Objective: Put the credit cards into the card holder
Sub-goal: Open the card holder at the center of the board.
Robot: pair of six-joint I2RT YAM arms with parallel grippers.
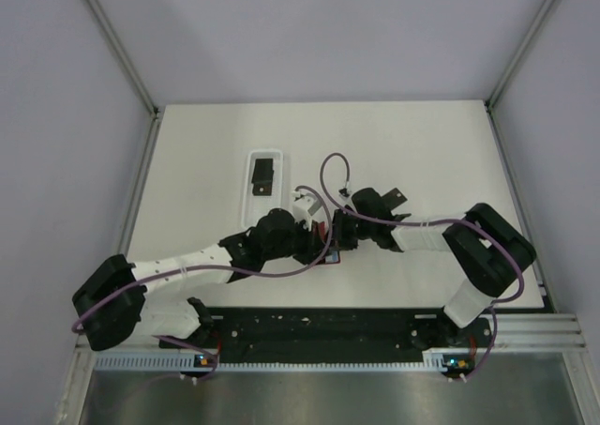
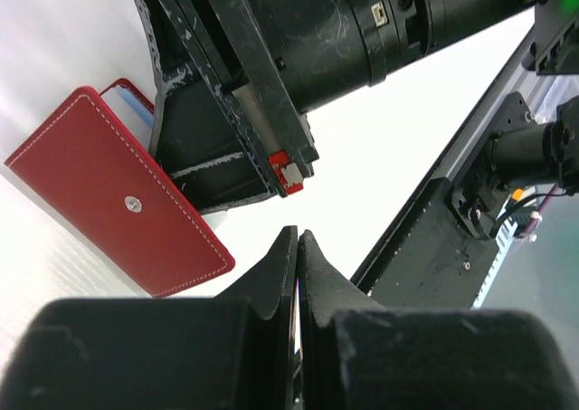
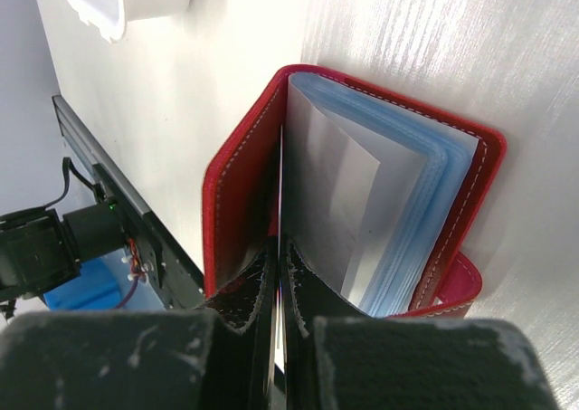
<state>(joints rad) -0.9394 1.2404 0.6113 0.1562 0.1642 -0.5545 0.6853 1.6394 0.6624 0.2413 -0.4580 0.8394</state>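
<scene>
holder: the small red folding stitched card holder (image 3: 237, 202) sits on the white table (image 1: 422, 153) mid-scene, between the two grippers and propped open.
R jaws: the right gripper (image 3: 279, 247) is squeezed tight on smth thin, seen edge-on and running straight into the holder. To us it looks like one of the holder's own pale blue-grey clear sleeves (image 3: 407, 211). A card edge-on would look about the same, so we're not 100% sure.
L jaws: the left gripper (image 2: 297, 243) is closed down to a hairline. Nothing pokes past the tips, and we can't tell if a card is in there.
key relation: from the L wrist cam the holder lies up and left of the L tips, near but apart. Its long side runs diagonal and its outer face w/ the snap stud is toward us.
nearer arm: R is touching the holder. L is nearer the tray.
tray: the white oblong plastic tray (image 1: 249, 200) is far-left of both grippers, well apart from the holder. It holds two thin flat black rectangular cards (image 1: 263, 176), lying flat.
holder contents: the sleeves we can see look empty, w/ no black card showing.
next, our guess: L moves to the holder and, if it has a card, slides it edge-first into the gap R holds open.
</scene>
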